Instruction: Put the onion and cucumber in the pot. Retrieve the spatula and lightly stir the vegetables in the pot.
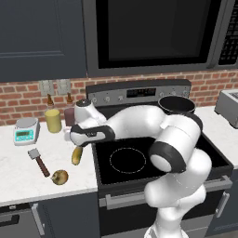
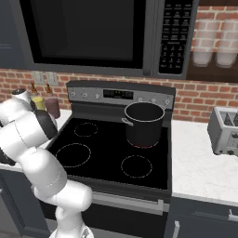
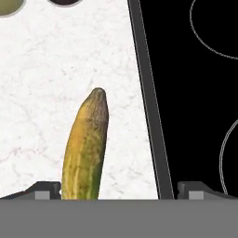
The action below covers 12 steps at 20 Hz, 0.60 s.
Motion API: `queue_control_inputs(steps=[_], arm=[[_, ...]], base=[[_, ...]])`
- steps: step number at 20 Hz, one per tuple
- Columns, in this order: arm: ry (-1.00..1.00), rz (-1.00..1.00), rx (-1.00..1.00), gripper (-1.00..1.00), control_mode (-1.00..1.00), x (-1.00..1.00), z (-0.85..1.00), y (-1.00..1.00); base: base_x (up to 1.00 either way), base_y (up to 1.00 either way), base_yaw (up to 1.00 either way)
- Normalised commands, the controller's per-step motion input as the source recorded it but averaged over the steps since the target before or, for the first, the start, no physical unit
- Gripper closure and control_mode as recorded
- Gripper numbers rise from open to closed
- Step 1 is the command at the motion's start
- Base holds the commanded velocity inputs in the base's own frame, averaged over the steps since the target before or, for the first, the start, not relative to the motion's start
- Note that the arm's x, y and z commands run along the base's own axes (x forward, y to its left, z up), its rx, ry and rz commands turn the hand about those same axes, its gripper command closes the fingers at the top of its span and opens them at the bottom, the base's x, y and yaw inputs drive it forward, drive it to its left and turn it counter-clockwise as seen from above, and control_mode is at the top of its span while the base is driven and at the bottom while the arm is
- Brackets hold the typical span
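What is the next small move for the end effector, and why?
Probably a short shift toward the cucumber to centre it, then down and close. The end effector is open just above the counter, and the cucumber lies near one fingertip, not midway. The pot is still empty, so a vegetable must be grasped first.

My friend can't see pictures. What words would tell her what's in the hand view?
A yellow-green cucumber lies on a white marble counter, pointing up the picture between the two dark fingertips of the robot's open gripper. To the right runs the black stovetop, with thin burner rings drawn on it.
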Motion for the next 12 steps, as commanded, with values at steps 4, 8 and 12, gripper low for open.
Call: queue_control_inputs(steps=[4, 8, 12], arm=[[0.00, -0.09, -0.07, -1.00, -1.00, 0.36, -0.28, 0.22], [0.00, -0.08, -0.07, -1.00, -1.00, 0.36, -0.26, 0.21], [0.01, -0.07, -0.06, -1.00, -1.00, 0.28, -0.25, 0.11]], base=[[0.00, 0.00, 0.00], [0.00, 0.00, 0.00], [0.00, 0.00, 0.00]])
